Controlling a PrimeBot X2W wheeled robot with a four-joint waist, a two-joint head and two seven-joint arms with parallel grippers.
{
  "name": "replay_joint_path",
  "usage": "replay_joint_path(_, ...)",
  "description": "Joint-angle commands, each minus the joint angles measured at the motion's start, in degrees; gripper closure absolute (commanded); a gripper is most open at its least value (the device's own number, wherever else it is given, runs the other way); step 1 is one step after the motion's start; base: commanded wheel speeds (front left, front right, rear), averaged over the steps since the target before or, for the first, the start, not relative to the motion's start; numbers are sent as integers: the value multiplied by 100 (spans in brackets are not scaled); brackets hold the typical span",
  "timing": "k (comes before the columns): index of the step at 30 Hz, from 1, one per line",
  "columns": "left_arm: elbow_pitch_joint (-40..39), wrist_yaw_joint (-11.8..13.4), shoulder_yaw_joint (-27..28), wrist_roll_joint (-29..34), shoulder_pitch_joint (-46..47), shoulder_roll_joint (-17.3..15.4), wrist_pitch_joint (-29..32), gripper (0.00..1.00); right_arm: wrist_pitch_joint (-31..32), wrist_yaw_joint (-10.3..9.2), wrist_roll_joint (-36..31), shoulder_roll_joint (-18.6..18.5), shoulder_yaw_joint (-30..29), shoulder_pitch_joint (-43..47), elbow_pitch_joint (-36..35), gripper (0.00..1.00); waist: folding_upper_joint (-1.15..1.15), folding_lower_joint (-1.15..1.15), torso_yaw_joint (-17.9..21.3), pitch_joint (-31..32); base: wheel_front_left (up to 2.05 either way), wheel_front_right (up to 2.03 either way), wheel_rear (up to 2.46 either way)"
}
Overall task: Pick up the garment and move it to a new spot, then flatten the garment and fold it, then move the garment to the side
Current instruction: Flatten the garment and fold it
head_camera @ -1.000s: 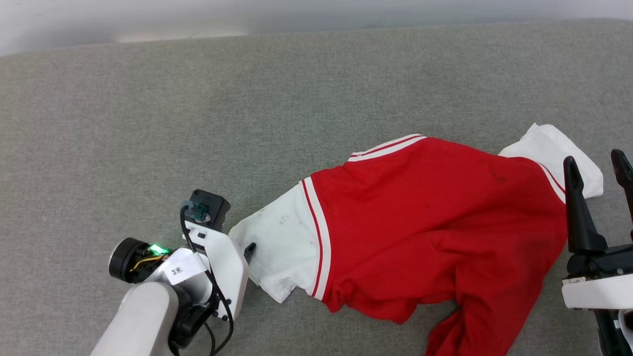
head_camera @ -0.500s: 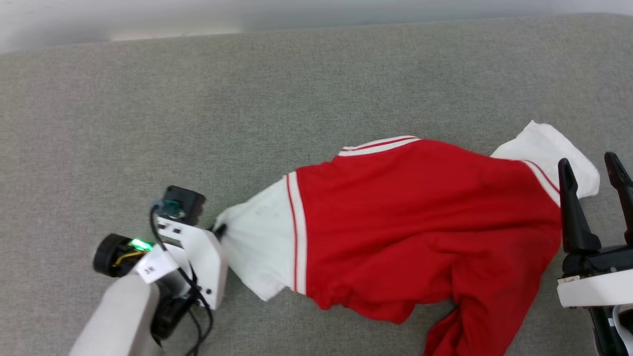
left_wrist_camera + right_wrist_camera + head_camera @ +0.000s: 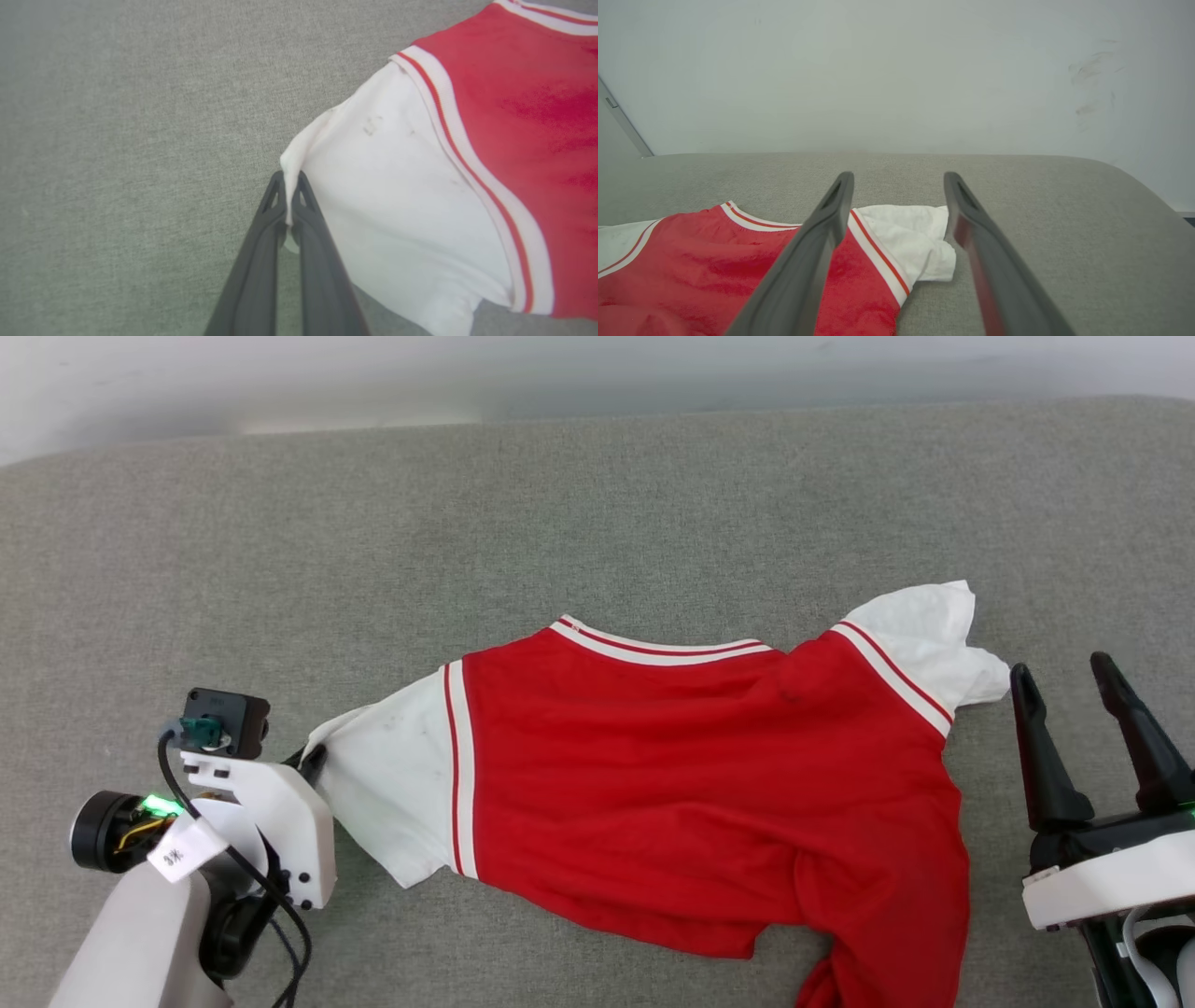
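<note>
The garment, a red jersey T-shirt with white sleeves and striped seams, lies spread across the grey surface, its lower hem rumpled at the bottom right. My left gripper is shut on the edge of the white left sleeve, and the cloth is pinched between its dark fingers. My right gripper stands open just right of the other white sleeve, with nothing between its fingers; the sleeve lies beyond them.
The grey fabric surface stretches wide behind and to the left of the shirt. Its far edge meets a pale wall. The surface rounds off at the right.
My left gripper shut on the left sleeve and dragged it leftward, stretching the shirt out flatter. The right sleeve slid left, away from the open right gripper. The head camera shifted too.
</note>
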State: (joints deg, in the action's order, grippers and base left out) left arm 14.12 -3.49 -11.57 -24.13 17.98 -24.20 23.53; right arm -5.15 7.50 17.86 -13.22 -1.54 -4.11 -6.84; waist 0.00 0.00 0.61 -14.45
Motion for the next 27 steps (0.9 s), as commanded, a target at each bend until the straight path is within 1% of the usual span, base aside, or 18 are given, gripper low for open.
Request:
replay_joint_path(1,-89,18,1,54,-56,29,-203,0,43,-2,18,22,8,17,60,0,0,0,-13,44,0,0,0)
replay_joint_path(3,-204,63,17,106,-168,95,-551,0,160,-2,14,-10,39,22,124,0,0,0,-34,91,0,0,0)
replay_joint_path(5,-384,124,67,152,-235,190,-1025,0,345,-2,43,-61,64,-9,184,0,0,0,-85,139,0,0,0)
replay_joint_path(8,-659,162,60,252,-396,298,-1633,0,857,-2,65,-232,102,-173,213,0,0,0,-182,186,0,0,0)
replay_joint_path(10,-878,202,57,335,-495,332,-1989,0,1436,-2,107,-374,147,-348,232,0,0,0,-248,186,0,0,0)
replay_joint_path(11,-1121,255,33,406,-618,381,-2247,0,2254,-2,129,-587,177,-580,290,0,0,0,-322,152,0,0,0)
replay_joint_path(12,-1245,274,24,434,-670,396,-2347,0,2724,-4,126,-682,142,-740,336,0,0,0,-361,127,0,0,0)
replay_joint_path(13,-1350,314,28,470,-718,409,-2424,0,3228,-3,162,-765,143,-908,395,0,0,0,-400,103,0,0,0)
replay_joint_path(15,-1560,358,10,499,-801,426,-2502,0,4217,-3,365,-785,10,-1339,564,0,0,0,-490,38,0,0,0)
replay_joint_path(17,-1747,388,-33,519,-849,446,-2502,0,5201,-2,438,-974,-18,-1773,782,0,0,0,-593,-44,0,0,0)
replay_joint_path(19,-1923,391,-84,539,-848,468,-2466,0,5960,-3,515,-1093,-76,-2241,1041,0,0,0,-705,-158,0,0,0)
replay_joint_path(21,-2061,388,-160,543,-796,499,-2435,0,6514,-3,453,-1223,-129,-2655,1348,0,0,0,-831,-286,0,0,0)
replay_joint_path(22,-2199,365,-247,559,-695,563,-2437,0,6978,-3,310,-1366,-128,-3180,1813,0,0,0,-1030,-470,0,0,0)
replay_joint_path(27,-2279,349,-367,581,-610,626,-2476,0,7354,-2,107,-1478,-116,-3642,2428,0,0,0,-1311,-707,0,0,0)
